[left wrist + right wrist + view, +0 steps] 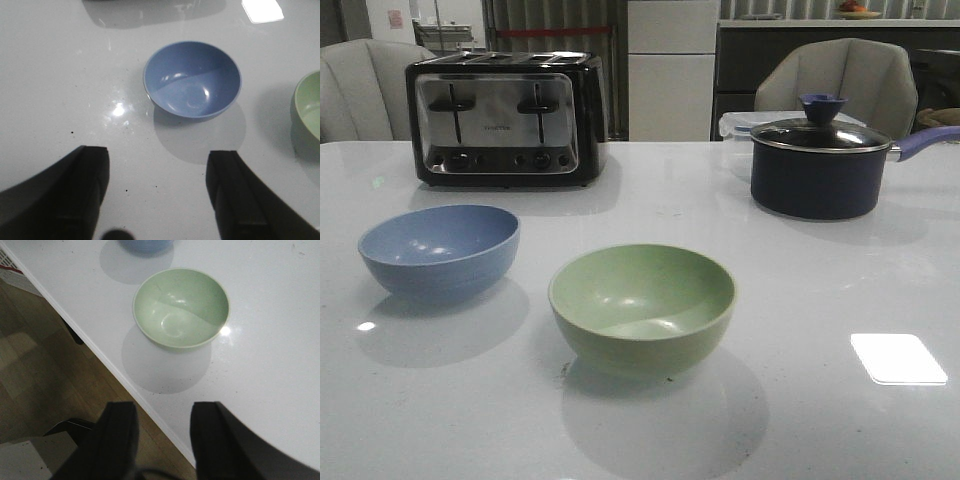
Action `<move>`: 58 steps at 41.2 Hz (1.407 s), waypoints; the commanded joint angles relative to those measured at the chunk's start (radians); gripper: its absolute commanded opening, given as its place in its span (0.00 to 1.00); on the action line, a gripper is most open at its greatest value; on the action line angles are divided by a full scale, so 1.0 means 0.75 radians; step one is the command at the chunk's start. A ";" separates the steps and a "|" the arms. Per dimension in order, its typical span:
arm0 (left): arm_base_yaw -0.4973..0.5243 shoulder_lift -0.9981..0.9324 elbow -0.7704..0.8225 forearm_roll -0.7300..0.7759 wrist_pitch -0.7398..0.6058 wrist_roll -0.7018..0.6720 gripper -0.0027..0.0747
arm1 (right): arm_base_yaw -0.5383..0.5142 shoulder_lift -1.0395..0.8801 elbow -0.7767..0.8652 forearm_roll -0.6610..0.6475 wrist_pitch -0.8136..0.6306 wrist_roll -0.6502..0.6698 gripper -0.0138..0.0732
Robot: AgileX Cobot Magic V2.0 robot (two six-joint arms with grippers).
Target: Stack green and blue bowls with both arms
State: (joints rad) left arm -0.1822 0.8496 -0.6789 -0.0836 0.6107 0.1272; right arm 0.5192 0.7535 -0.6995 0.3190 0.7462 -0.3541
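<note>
The dusty blue bowl [438, 250] stands upright and empty on the white table, left of centre. The pale green bowl [642, 305] stands upright and empty to its right, nearer the front; the two are apart. Neither arm shows in the front view. In the left wrist view my left gripper [157, 172] is open and empty above bare table, short of the blue bowl [192, 79], with the green bowl's rim [309, 107] at the side. In the right wrist view my right gripper [164, 427] is open and empty over the table's edge, short of the green bowl [181, 307].
A black and chrome toaster [506, 118] stands at the back left. A dark navy saucepan [818, 165] with a glass lid stands at the back right, handle pointing right. The table edge [115, 371] and wooden floor [45, 375] show under my right gripper.
</note>
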 commanded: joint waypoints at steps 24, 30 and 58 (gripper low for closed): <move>-0.006 0.991 -0.594 0.013 -0.125 -0.005 0.88 | -0.004 -0.009 -0.032 0.011 -0.069 -0.016 0.60; -0.006 1.121 -0.669 0.013 -0.131 -0.005 0.88 | -0.004 -0.009 -0.032 0.011 -0.069 -0.016 0.60; 0.017 1.310 -0.708 -0.043 -0.252 -0.050 0.37 | -0.004 -0.009 -0.032 0.011 -0.068 -0.016 0.60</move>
State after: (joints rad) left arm -0.1717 1.8791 -1.1790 -0.0912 0.4662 0.0997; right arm 0.5192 0.7535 -0.6995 0.3190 0.7479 -0.3541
